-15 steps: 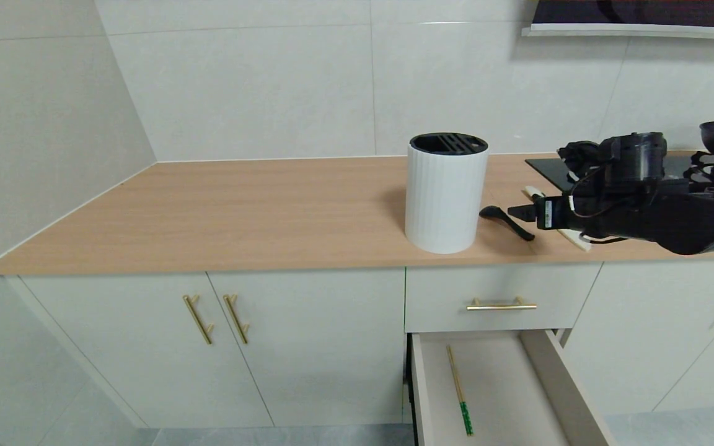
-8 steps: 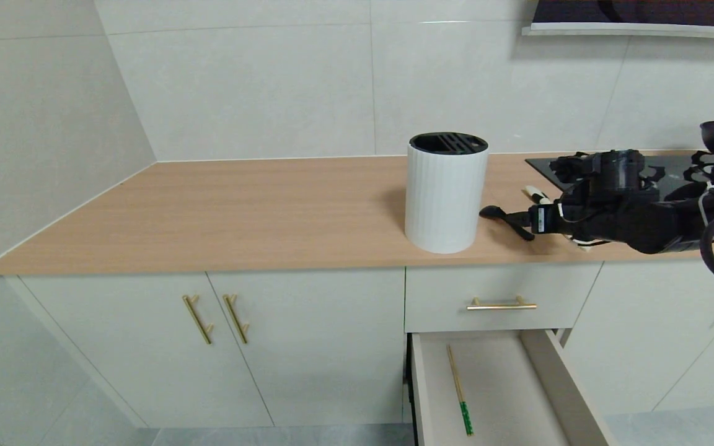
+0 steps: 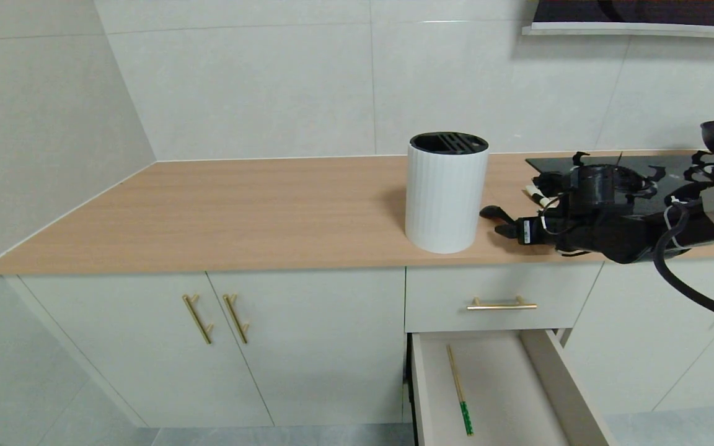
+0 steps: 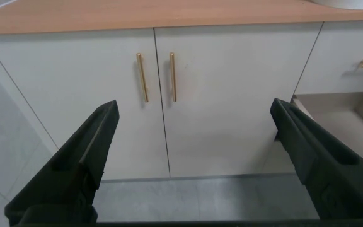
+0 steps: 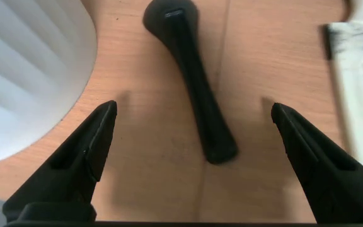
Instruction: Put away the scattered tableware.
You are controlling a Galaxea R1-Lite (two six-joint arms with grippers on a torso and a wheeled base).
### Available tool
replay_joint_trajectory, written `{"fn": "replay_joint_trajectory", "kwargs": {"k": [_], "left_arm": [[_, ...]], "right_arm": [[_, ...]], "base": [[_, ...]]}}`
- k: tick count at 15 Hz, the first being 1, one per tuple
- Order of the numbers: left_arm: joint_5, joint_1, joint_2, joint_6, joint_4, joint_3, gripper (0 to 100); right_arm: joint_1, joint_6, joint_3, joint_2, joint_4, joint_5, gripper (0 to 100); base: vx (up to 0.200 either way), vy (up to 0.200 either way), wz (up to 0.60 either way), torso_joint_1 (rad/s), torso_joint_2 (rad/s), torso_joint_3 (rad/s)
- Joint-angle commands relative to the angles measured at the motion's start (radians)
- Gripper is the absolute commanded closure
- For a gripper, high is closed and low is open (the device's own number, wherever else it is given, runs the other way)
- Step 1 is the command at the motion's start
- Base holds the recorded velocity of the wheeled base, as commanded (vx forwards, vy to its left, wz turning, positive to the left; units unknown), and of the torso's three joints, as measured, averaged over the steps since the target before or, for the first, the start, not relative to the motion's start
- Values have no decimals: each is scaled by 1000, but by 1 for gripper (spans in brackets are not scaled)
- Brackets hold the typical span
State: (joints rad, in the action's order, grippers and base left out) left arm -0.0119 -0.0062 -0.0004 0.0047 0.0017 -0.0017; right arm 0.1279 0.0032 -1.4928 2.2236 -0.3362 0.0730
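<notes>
Black and slim, the small plastic spoon [image 3: 492, 212] lies flat on the light wooden countertop [image 3: 239, 210], just beside the white ribbed cylindrical utensil holder [image 3: 445, 192], on that holder's right. The right gripper [image 3: 506, 228] is placed low over the counter at the spoon's handle end. Its fingers [image 5: 80, 164] are spread wide and nothing is gripped. In the right wrist view the spoon's long axis runs straight away from the gripper, bowl farthest and handle tip nearest. The handle is roughly centred in the opening, so one finger stands to either side of it. The right arm is judged far the nearer. The left gripper [image 4: 193, 107] is likewise spread wide and empty, facing the pale cupboard doors [image 4: 156, 126] below the counter.
</notes>
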Motion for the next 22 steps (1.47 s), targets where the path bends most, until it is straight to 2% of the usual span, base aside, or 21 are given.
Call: {"fn": "replay_joint_trajectory", "kwargs": {"k": [1, 11, 12, 22], "left_arm": [[0, 0, 0, 0, 0, 0, 0], [0, 0, 0, 0, 0, 0, 0], [0, 0, 0, 0, 0, 0, 0], [0, 0, 0, 0, 0, 0, 0]], "right_arm": [[1, 3, -12, 22, -6, 1, 0], [1, 4, -40, 53, -7, -2, 0], [1, 4, -40, 51, -7, -2, 100], [4, 21, -38, 34, -6, -19, 100]], "base": [[0, 0, 0, 0, 0, 0], [0, 0, 0, 0, 0, 0], [0, 0, 0, 0, 0, 0], [0, 0, 0, 0, 0, 0]]}}
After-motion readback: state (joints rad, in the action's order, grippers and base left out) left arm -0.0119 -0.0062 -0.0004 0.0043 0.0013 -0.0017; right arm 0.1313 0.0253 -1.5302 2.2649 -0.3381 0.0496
